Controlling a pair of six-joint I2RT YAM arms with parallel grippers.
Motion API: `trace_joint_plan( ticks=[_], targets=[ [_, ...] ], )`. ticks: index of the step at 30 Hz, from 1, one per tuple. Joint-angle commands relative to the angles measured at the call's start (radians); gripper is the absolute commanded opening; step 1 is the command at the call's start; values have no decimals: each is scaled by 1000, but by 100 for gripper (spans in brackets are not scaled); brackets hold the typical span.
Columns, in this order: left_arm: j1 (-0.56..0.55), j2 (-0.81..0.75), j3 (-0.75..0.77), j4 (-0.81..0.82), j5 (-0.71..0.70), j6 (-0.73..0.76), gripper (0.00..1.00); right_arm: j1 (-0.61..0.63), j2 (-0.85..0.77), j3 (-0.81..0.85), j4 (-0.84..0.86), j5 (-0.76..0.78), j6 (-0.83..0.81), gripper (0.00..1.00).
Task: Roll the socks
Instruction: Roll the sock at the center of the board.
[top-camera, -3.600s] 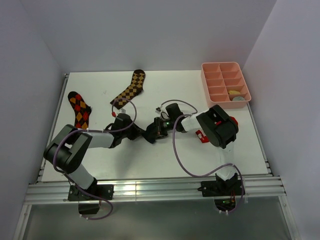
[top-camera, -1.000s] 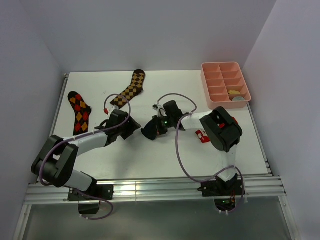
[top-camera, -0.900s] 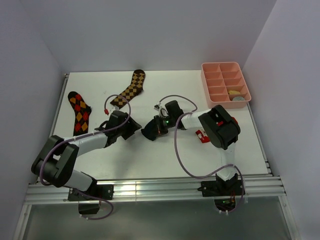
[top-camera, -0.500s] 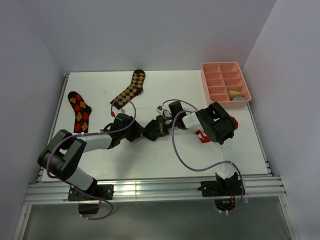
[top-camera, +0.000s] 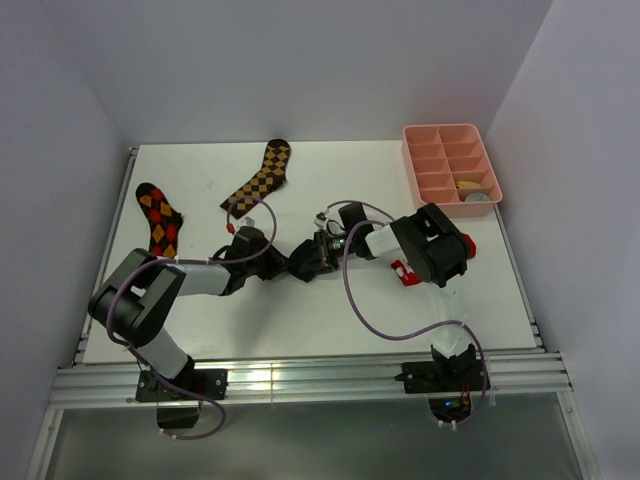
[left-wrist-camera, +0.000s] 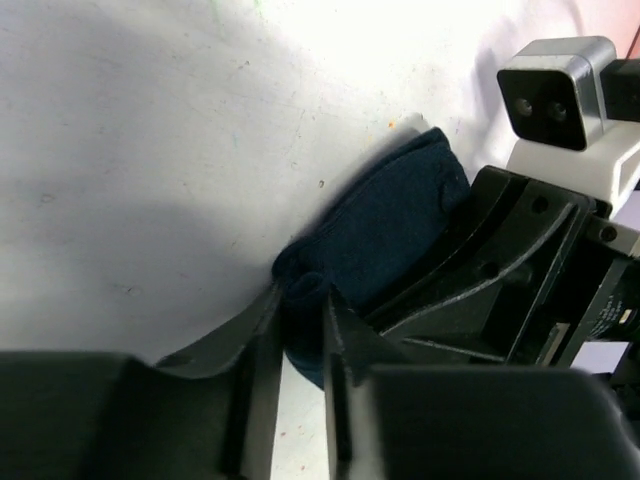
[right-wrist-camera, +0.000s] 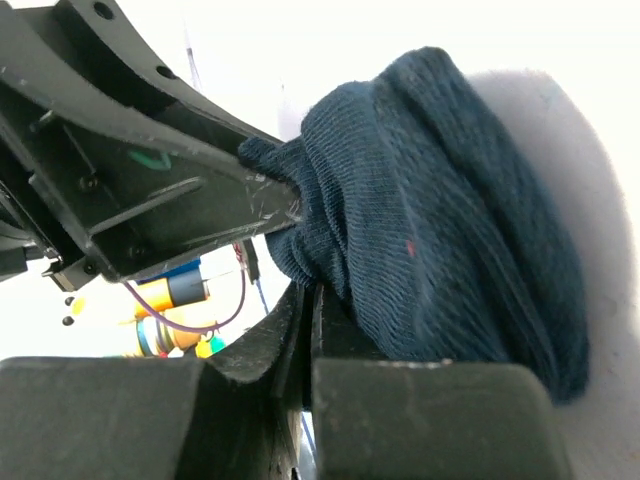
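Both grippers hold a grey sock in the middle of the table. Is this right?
No: the sock is dark navy, not grey, as the right wrist view shows. The left gripper and right gripper both hold it in the middle of the table.

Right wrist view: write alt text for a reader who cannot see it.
A bunched dark navy sock sits just right of centre, pinched at its left edge by the right gripper. The left gripper reaches in from upper left, touching it.
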Motion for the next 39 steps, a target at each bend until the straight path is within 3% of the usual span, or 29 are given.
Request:
trace_joint_plan(
  ticks=[1, 3, 5, 10, 17, 20, 26, 39],
  targets=[
    [-5, 31, 22, -57, -10, 26, 21, -12, -2, -14, -118, 129, -98, 6],
    [-7, 35, 34, -68, -13, 32, 11, -12, -36, -14, -149, 152, -128, 11],
    [-7, 38, 42, -84, -8, 40, 1, -9, -67, -22, -186, 197, -170, 22],
    [-10, 36, 80, -137, -16, 72, 0, 10, -234, -68, -237, 332, -257, 42],
    [-18, 28, 145, -238, -24, 118, 0, 95, -484, -154, -220, 641, -426, 45],
    [-19, 36, 177, -288, -24, 140, 0, 201, -545, -174, -203, 850, -526, 46],
    [-19, 44, 217, -347, -24, 158, 0, 373, -539, -174, -140, 1100, -659, 47],
    [-19, 56, 257, -367, -5, 163, 0, 511, -389, -122, -126, 1261, -767, 47]
  ],
)
